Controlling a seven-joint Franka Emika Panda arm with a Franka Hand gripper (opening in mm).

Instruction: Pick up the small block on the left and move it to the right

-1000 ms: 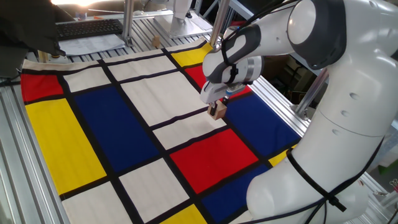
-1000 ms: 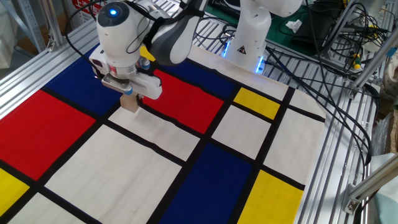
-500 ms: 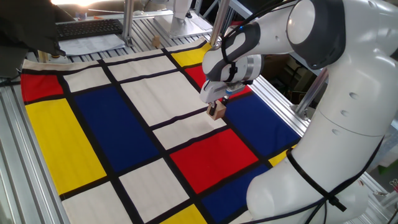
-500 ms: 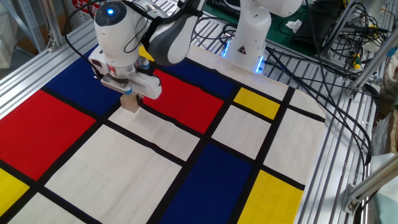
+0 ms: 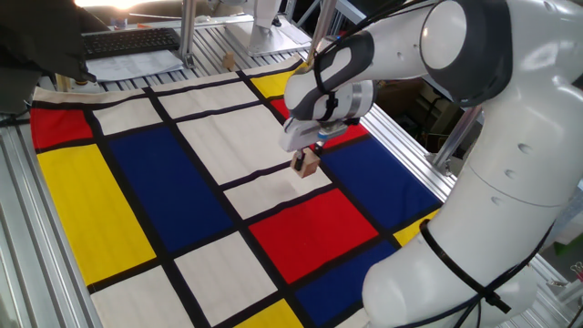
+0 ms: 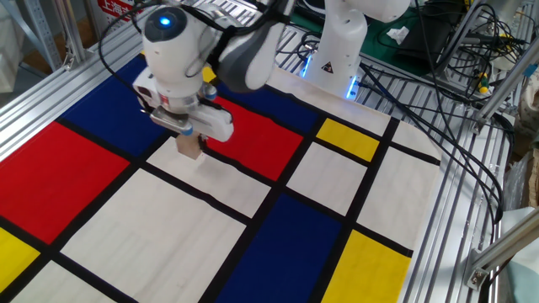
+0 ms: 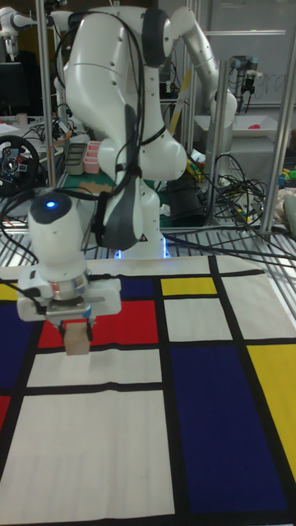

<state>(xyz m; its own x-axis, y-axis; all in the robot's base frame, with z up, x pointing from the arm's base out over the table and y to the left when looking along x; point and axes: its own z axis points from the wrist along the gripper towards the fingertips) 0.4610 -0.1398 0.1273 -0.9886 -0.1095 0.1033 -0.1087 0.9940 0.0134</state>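
Colour-block cloth (image 5: pixel 137 182) covers the worktop. My claw (image 5: pixel 305 155) is closed on the small block (image 5: pixel 306 163), held w/ fingers above a white panel, near the cloth's red panel, approx. mid-cloth toward the robot-base edge.

The small block (image 5: pixel 306 163) (image 6: pixel 190 145) (image 7: pixel 77 337) sits between the fingers of the gripper (image 5: pixel 307 155) (image 6: pixel 190 137) (image 7: pixel 78 328), above the patterned cloth (image 5: pixel 182 196) (image 6: pixel 168 227) (image 7: pixel 148 411) covering the table, nearer the cloth's edge by the robot's base (image 7: pixel 136 230) than its opposite edge.

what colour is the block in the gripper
Light tan wood, the small block shows best in the tall fixed view.
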